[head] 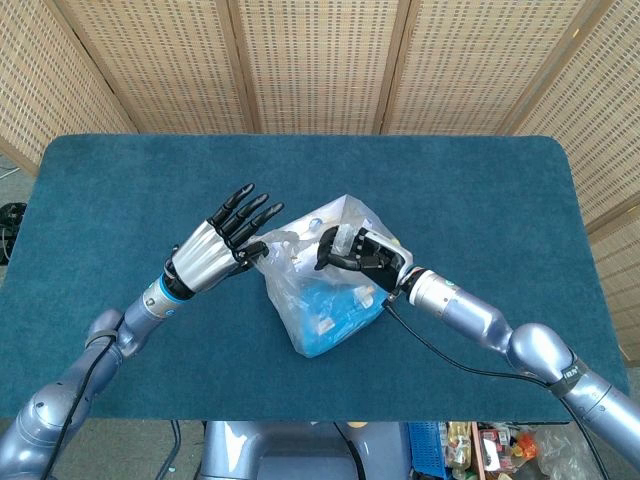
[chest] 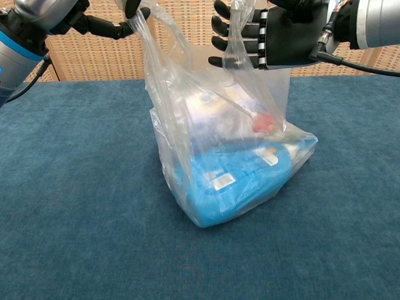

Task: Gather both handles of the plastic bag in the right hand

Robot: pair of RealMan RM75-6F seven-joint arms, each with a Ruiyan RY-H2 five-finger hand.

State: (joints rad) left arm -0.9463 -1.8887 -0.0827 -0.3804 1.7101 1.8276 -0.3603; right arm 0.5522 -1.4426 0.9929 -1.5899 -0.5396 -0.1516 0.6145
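Left hand (head: 212,250) pinches one handle (chest: 145,28) of plastic bag (chest: 231,169), other fingers spread wide. Right hand (chest: 275,37), at bag's 1 o'clock, grips other handle (chest: 236,44).

One clear plastic bag (chest: 231,156) stands on one blue desk (head: 480,190). Two handles rise from it: one handle (chest: 139,28) at the left, one handle (chest: 236,31) at the right. Two hands are in view, a left hand (head: 205,252) and a right hand (head: 362,252).
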